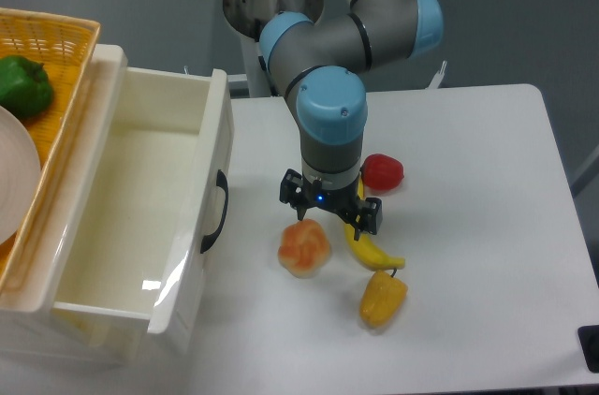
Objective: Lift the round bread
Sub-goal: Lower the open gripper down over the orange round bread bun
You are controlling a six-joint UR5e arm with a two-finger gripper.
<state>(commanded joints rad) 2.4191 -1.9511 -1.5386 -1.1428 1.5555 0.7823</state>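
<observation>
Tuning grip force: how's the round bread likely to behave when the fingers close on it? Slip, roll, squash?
The round bread looks glossy and plastic-like, so probably stiff rather than squashy, and perhaps slippery. Its domed, lumpy top could let the fingers slide off unless they close across its widest part. It seems to rest on a pale flat base, so a nudge would likelier slide it than roll it. The gripper hangs well above.

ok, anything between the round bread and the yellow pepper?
No object: the fixed camera shows only bare white table between the round bread and the yellow pepper. The banana lies beside that gap, toward the red piece.
</observation>
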